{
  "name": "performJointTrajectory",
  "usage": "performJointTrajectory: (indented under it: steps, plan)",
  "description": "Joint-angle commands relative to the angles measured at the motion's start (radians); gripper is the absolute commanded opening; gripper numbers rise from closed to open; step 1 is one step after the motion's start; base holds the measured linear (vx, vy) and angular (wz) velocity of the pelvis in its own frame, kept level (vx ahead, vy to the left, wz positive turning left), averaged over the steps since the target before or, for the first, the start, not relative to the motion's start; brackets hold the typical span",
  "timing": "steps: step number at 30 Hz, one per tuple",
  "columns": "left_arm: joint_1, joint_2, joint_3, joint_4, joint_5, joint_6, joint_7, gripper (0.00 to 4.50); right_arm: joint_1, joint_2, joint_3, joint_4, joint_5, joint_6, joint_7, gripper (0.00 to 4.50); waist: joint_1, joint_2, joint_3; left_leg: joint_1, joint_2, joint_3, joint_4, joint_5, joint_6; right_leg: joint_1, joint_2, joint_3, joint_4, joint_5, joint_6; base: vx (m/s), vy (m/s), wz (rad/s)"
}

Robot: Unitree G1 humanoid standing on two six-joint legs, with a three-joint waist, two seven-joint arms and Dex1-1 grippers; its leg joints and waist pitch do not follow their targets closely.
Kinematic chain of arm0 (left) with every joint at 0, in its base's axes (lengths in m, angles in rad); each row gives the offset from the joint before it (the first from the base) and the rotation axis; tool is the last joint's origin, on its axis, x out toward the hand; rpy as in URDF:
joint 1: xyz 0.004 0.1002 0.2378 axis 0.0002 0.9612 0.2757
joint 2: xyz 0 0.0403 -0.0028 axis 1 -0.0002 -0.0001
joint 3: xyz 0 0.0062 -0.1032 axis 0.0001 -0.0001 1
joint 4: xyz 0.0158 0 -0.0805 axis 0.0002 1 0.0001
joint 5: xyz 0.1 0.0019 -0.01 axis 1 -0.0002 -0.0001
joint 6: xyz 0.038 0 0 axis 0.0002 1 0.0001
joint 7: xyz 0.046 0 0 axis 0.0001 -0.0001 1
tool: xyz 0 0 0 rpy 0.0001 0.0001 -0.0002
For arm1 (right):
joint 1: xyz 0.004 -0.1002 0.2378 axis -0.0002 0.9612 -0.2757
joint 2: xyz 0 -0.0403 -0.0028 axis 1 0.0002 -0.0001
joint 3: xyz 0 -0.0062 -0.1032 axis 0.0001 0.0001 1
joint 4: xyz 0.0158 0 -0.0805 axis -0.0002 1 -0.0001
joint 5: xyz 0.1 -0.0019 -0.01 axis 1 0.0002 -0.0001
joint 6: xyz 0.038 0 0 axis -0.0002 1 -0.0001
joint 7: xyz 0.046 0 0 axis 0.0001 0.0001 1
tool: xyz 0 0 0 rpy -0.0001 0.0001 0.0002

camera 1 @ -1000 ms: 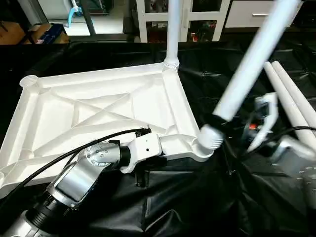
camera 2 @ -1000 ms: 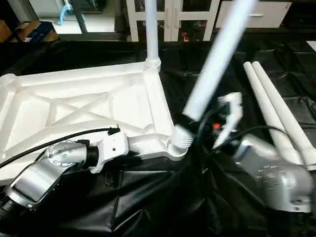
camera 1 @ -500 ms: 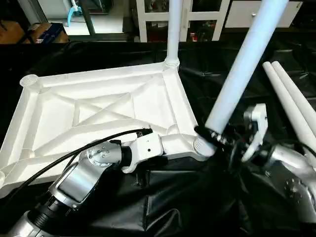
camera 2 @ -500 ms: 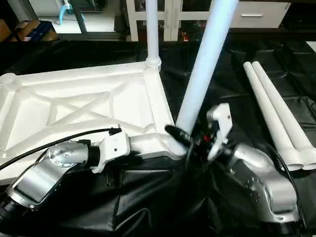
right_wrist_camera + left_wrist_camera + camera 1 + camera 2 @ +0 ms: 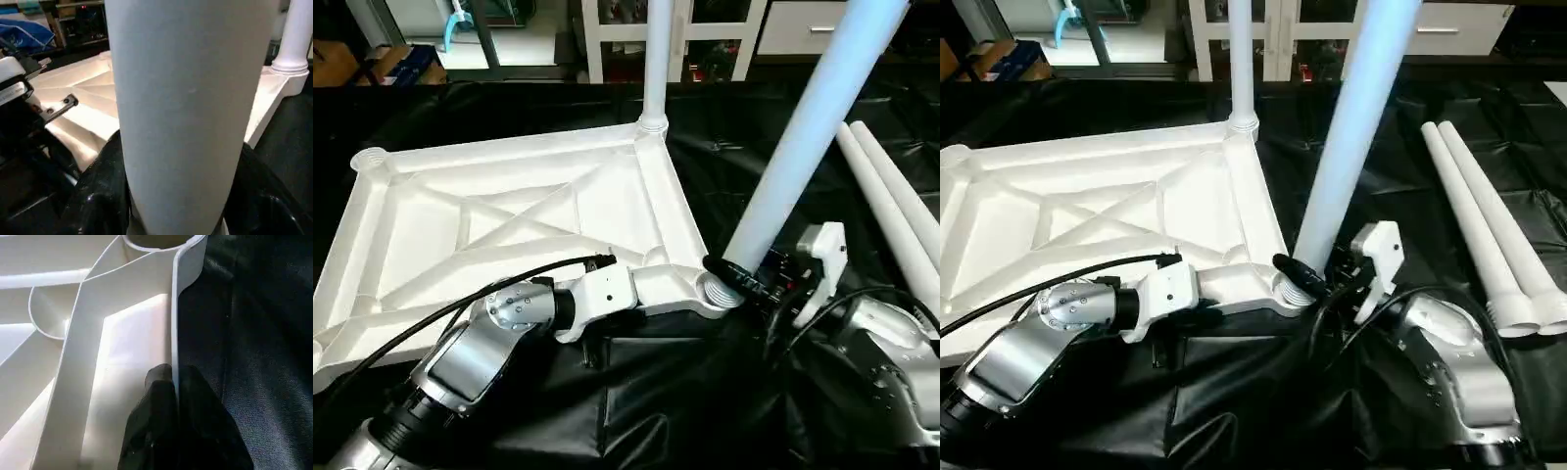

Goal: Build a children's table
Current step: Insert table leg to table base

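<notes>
The children's table top (image 5: 509, 211) lies upside down on black cloth, its X-ribs facing up. One white leg (image 5: 656, 59) stands upright in the far right corner socket. My right gripper (image 5: 744, 279) is shut on a second leg (image 5: 813, 117) near its lower end, black fingers (image 5: 102, 191) on both sides of the tube. That leg leans to the right, and its end meets the near right corner socket (image 5: 717, 292). My left gripper (image 5: 173, 379) is shut on the thin near rim (image 5: 175, 323) of the top, close to that socket.
Two loose white legs (image 5: 891, 191) lie side by side on the black cloth (image 5: 685, 401) at the right. The far left corner socket (image 5: 370, 160) holds nothing. White cabinet frames (image 5: 597, 44) and a cardboard box (image 5: 337, 64) stand beyond the work area.
My right gripper has swung the held leg from a strong tilt to a steeper stand and brought its lower end from beside the near right socket onto it. The left gripper has not moved.
</notes>
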Motion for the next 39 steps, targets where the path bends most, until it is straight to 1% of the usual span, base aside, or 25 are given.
performJointTrajectory:
  steps: [1, 4, 6, 9, 10, 13, 14, 17, 20, 22, 24, 25, 26, 28, 29, 30, 31, 33, 34, 36, 37, 38, 39]
  plan:
    - [0.021, -0.006, -0.013, 0.048, 0.012, 0.007, 0.006, 0.00, -0.003, 0.006, 0.026, 0.049, -0.034, -0.036, 0.024, 1.91, -0.003, -0.022, -0.039, 0.029, 0.059, -0.036, -0.088, -0.406, 0.035, 0.021, -0.047, 0.032, -0.076, -0.557, -0.119, 0.000, 0.000, 0.00]
    - [0.020, -0.005, -0.012, 0.047, 0.012, 0.007, 0.004, 0.00, -0.006, 0.010, 0.038, 0.075, -0.051, -0.066, 0.039, 1.91, -0.003, -0.021, -0.039, 0.028, 0.060, -0.036, -0.090, -0.399, 0.037, 0.023, -0.046, 0.032, -0.073, -0.533, -0.128, 0.000, 0.000, 0.00]
    - [0.019, -0.004, -0.012, 0.047, 0.012, 0.007, 0.003, 0.00, -0.007, 0.012, 0.046, 0.094, -0.062, -0.084, 0.051, 1.91, -0.003, -0.023, -0.039, 0.029, 0.060, -0.035, -0.089, -0.402, 0.040, 0.024, -0.047, 0.033, -0.072, -0.529, -0.132, 0.000, 0.000, 0.00]
    - [0.020, -0.004, -0.011, 0.046, 0.014, 0.007, 0.005, 0.00, -0.001, 0.002, 0.062, 0.095, -0.071, -0.095, 0.072, 1.91, -0.003, -0.023, -0.037, 0.029, 0.061, -0.035, -0.090, -0.405, 0.041, 0.024, -0.047, 0.033, -0.073, -0.541, -0.132, 0.000, 0.000, 0.00]
    - [0.020, -0.004, -0.011, 0.046, 0.014, 0.008, 0.005, 0.00, 0.002, -0.002, 0.069, 0.097, -0.076, -0.103, 0.086, 1.91, -0.003, -0.024, -0.037, 0.028, 0.061, -0.036, -0.091, -0.408, 0.040, 0.024, -0.047, 0.033, -0.073, -0.549, -0.128, 0.000, 0.000, 0.00]
    - [0.019, -0.005, -0.009, 0.046, 0.017, 0.007, 0.005, 0.00, 0.017, -0.017, 0.081, 0.088, -0.077, -0.103, 0.115, 1.91, -0.002, -0.024, -0.036, 0.032, 0.061, -0.036, -0.091, -0.418, 0.037, 0.021, -0.048, 0.034, -0.078, -0.576, -0.120, 0.000, 0.000, 0.00]
    - [0.019, -0.005, -0.008, 0.046, 0.017, 0.007, 0.004, 0.00, 0.020, -0.021, 0.084, 0.086, -0.078, -0.104, 0.122, 1.91, -0.002, -0.025, -0.035, 0.031, 0.062, -0.037, -0.092, -0.420, 0.038, 0.021, -0.048, 0.034, -0.078, -0.578, -0.119, 0.000, 0.000, 0.00]
    - [0.018, -0.007, -0.007, 0.050, 0.019, 0.005, 0.004, 0.00, 0.031, -0.038, 0.100, 0.088, -0.096, -0.126, 0.145, 1.91, -0.001, -0.026, -0.036, 0.030, 0.062, -0.035, -0.091, -0.403, 0.043, 0.023, -0.049, 0.035, -0.077, -0.562, -0.121, 0.000, 0.000, 0.00]
    - [0.016, -0.008, -0.007, 0.053, 0.020, 0.004, 0.003, 0.00, 0.037, -0.045, 0.107, 0.089, -0.108, -0.140, 0.152, 1.91, 0.001, -0.025, -0.037, 0.033, 0.063, -0.032, -0.091, -0.392, 0.050, 0.022, -0.046, 0.035, -0.077, -0.538, -0.130, 0.000, 0.000, 0.00]
    - [0.013, -0.010, -0.007, 0.056, 0.022, 0.002, 0.003, 0.00, 0.038, -0.047, 0.116, 0.101, -0.130, -0.167, 0.157, 1.91, 0.001, -0.025, -0.037, 0.030, 0.063, -0.033, -0.091, -0.384, 0.052, 0.024, -0.048, 0.035, -0.075, -0.529, -0.136, 0.000, 0.000, 0.00]
    - [0.010, -0.013, -0.005, 0.059, 0.026, 0.001, 0.004, 0.00, 0.041, -0.047, 0.126, 0.115, -0.136, -0.182, 0.164, 1.91, 0.000, -0.029, -0.037, 0.027, 0.063, -0.033, -0.092, -0.381, 0.055, 0.026, -0.048, 0.034, -0.074, -0.531, -0.136, 0.000, 0.000, 0.00]
    - [0.009, -0.014, -0.004, 0.060, 0.026, 0.002, 0.004, 0.00, 0.042, -0.046, 0.128, 0.117, -0.136, -0.185, 0.165, 1.91, 0.000, -0.026, -0.035, 0.028, 0.064, -0.035, -0.093, -0.390, 0.053, 0.025, -0.049, 0.034, -0.075, -0.547, -0.136, 0.000, 0.000, 0.00]
    - [0.008, -0.014, -0.004, 0.060, 0.026, 0.002, 0.004, 0.00, 0.043, -0.046, 0.129, 0.118, -0.137, -0.188, 0.166, 1.91, -0.001, -0.026, -0.034, 0.028, 0.063, -0.035, -0.093, -0.396, 0.052, 0.024, -0.049, 0.034, -0.077, -0.557, -0.133, 0.000, 0.000, 0.00]
    - [0.009, -0.013, -0.003, 0.060, 0.027, 0.002, 0.004, 0.00, 0.050, -0.049, 0.139, 0.114, -0.137, -0.186, 0.175, 1.91, -0.001, -0.026, -0.031, 0.028, 0.063, -0.038, -0.094, -0.418, 0.044, 0.023, -0.051, 0.034, -0.080, -0.601, -0.118, 0.000, 0.000, 0.00]
    - [0.010, -0.011, -0.003, 0.060, 0.027, 0.001, 0.003, 0.00, 0.055, -0.053, 0.148, 0.109, -0.138, -0.183, 0.183, 1.91, -0.001, -0.028, -0.031, 0.028, 0.063, -0.038, -0.095, -0.422, 0.043, 0.023, -0.050, 0.034, -0.081, -0.610, -0.114, 0.000, 0.000, 0.00]
    - [0.010, -0.011, -0.003, 0.060, 0.027, 0.001, 0.002, 0.00, 0.056, -0.055, 0.154, 0.105, -0.140, -0.180, 0.188, 1.91, -0.001, -0.025, -0.031, 0.030, 0.063, -0.039, -0.095, -0.428, 0.040, 0.021, -0.051, 0.034, -0.082, -0.619, -0.108, 0.000, 0.000, 0.00]
    - [0.010, -0.010, -0.003, 0.060, 0.027, 0.001, 0.002, 0.00, 0.057, -0.058, 0.161, 0.100, -0.139, -0.168, 0.194, 1.91, -0.002, -0.027, -0.030, 0.030, 0.063, -0.039, -0.095, -0.431, 0.039, 0.020, -0.050, 0.034, -0.083, -0.622, -0.105, 0.000, 0.000, 0.00]
    - [0.010, -0.009, -0.003, 0.061, 0.027, 0.000, 0.001, 0.00, 0.057, -0.061, 0.171, 0.092, -0.134, -0.144, 0.203, 1.91, 0.000, -0.027, -0.031, 0.030, 0.063, -0.039, -0.095, -0.426, 0.039, 0.021, -0.050, 0.035, -0.083, -0.616, -0.104, 0.000, 0.000, 0.00]
    - [0.011, -0.008, -0.004, 0.061, 0.028, 0.000, 0.000, 0.00, 0.054, -0.061, 0.178, 0.087, -0.132, -0.122, 0.207, 1.91, 0.000, -0.025, -0.030, 0.029, 0.063, -0.039, -0.096, -0.421, 0.041, 0.020, -0.050, 0.035, -0.082, -0.602, -0.108, 0.000, 0.000, 0.00]
    - [0.011, -0.009, -0.003, 0.061, 0.028, 0.000, 0.000, 0.00, 0.051, -0.059, 0.180, 0.089, -0.128, -0.109, 0.208, 1.91, 0.000, -0.027, -0.032, 0.029, 0.063, -0.038, -0.096, -0.416, 0.043, 0.022, -0.049, 0.035, -0.080, -0.588, -0.112, 0.000, 0.000, 0.00]
    - [0.011, -0.009, -0.003, 0.061, 0.029, 0.000, -0.001, 0.00, 0.042, -0.054, 0.179, 0.098, -0.118, -0.084, 0.204, 1.91, 0.000, -0.025, -0.032, 0.030, 0.063, -0.038, -0.096, -0.411, 0.044, 0.022, -0.049, 0.035, -0.080, -0.579, -0.118, 0.000, 0.000, 0.00]
    - [0.011, -0.009, -0.003, 0.061, 0.029, 0.000, -0.002, 0.00, 0.036, -0.051, 0.178, 0.103, -0.110, -0.069, 0.202, 1.91, -0.001, -0.026, -0.032, 0.027, 0.063, -0.038, -0.096, -0.409, 0.045, 0.023, -0.050, 0.035, -0.079, -0.578, -0.120, 0.000, 0.000, 0.00]
    - [0.011, -0.009, -0.003, 0.061, 0.029, 0.000, -0.002, 0.00, 0.033, -0.050, 0.177, 0.105, -0.107, -0.062, 0.202, 1.91, 0.000, -0.024, -0.031, 0.029, 0.064, -0.038, -0.096, -0.411, 0.044, 0.022, -0.049, 0.035, -0.079, -0.578, -0.121, 0.000, 0.000, 0.00]
